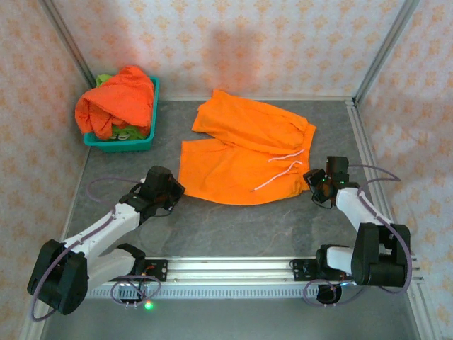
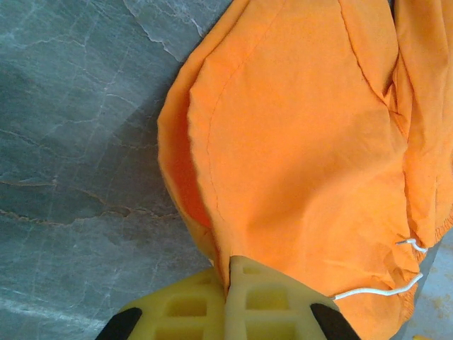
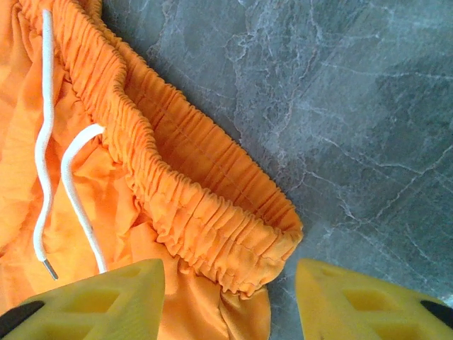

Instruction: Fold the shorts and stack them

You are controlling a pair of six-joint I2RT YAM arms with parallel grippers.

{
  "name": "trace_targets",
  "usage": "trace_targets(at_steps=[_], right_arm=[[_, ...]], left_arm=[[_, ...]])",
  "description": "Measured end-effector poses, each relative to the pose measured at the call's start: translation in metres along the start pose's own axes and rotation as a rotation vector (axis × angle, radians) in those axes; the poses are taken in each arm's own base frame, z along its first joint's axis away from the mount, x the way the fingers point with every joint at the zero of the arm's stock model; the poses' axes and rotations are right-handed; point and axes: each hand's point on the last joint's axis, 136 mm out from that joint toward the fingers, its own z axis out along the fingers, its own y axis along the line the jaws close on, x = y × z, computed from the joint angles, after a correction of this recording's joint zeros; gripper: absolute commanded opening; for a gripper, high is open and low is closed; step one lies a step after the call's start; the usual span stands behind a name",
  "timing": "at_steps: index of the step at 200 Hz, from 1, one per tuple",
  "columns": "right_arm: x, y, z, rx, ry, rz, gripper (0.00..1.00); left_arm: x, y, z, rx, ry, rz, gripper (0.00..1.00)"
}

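One pair of orange shorts (image 1: 244, 152) lies spread flat in the middle of the table, its white drawstring (image 1: 279, 168) toward the right. My left gripper (image 1: 173, 191) is at the lower left leg, and in the left wrist view it (image 2: 233, 268) is shut on the hem of the orange fabric (image 2: 297, 142). At the waist's near right corner is my right gripper (image 1: 318, 185). It (image 3: 230, 273) stands open, its yellow fingers (image 3: 106, 297) on either side of the gathered waistband (image 3: 205, 212). A second orange pair (image 1: 120, 99) and a bit of green shorts (image 1: 105, 79) sit piled in the basket.
The teal basket (image 1: 120, 144) stands at the back left corner. Patterned walls with metal posts close off the back and both sides. Grey marbled tabletop (image 1: 233, 227) lies bare between the shorts and the arm rail.
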Motion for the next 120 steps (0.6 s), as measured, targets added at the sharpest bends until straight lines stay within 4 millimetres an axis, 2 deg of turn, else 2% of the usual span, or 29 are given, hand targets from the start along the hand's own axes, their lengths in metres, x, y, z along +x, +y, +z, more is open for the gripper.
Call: trace_targets(at_steps=[64,120], right_arm=[[0.003,-0.009,0.014,0.039,0.028,0.012,0.52],[0.0,-0.007,0.019,0.03,0.022,0.011,0.48]], left_arm=[[0.001,0.003,0.001,-0.009,0.002,0.0,0.0],[0.001,0.004,0.001,-0.01,0.002,0.0,0.0]])
